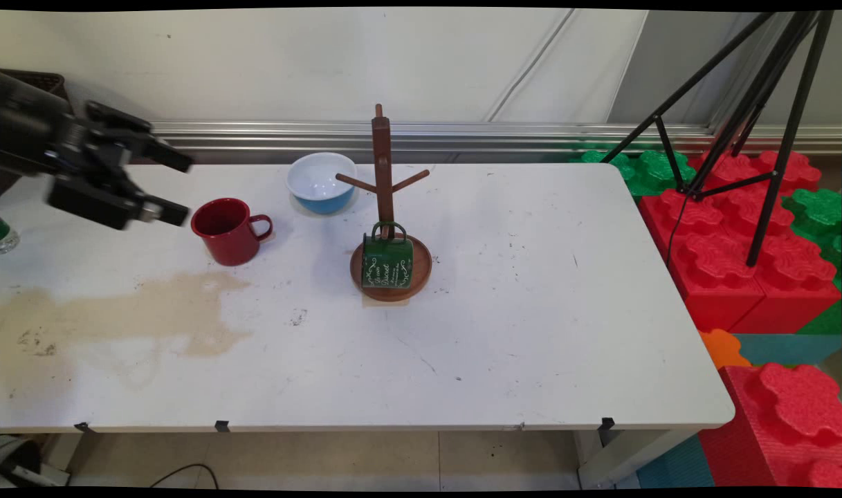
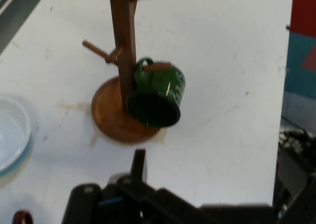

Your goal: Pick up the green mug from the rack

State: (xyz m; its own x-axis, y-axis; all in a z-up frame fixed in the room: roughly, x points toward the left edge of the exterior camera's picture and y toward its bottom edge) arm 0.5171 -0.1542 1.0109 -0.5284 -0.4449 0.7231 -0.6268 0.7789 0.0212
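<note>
Gripper (image 1: 178, 187) is held above the table's (image 1: 531, 332) left end, fingers spread wide, nothing gripped. Nearest: red mug (image 1: 228, 231), upright, just beside. Green mug (image 1: 387, 261) is hung by its handle on the wooden stand (image 1: 382, 173), mouth tilted down. Blue bowl (image 1: 321, 182) is set behind.

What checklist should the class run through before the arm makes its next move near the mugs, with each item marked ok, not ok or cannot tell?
1. Gripper carries nothing: ok, its two fingers are spread apart with nothing between them.
2. Red mug stands upright on the table: ok, handle toward the mug tree.
3. Gripper clear of the red mug: ok, it sits left of the mug with a visible gap.
4. Green mug hangs by its handle on a peg of the mug tree: ok.
5. Upper pegs free: ok.
6. Blue bowl holds nothing: ok, its white inside shows bare.
</note>
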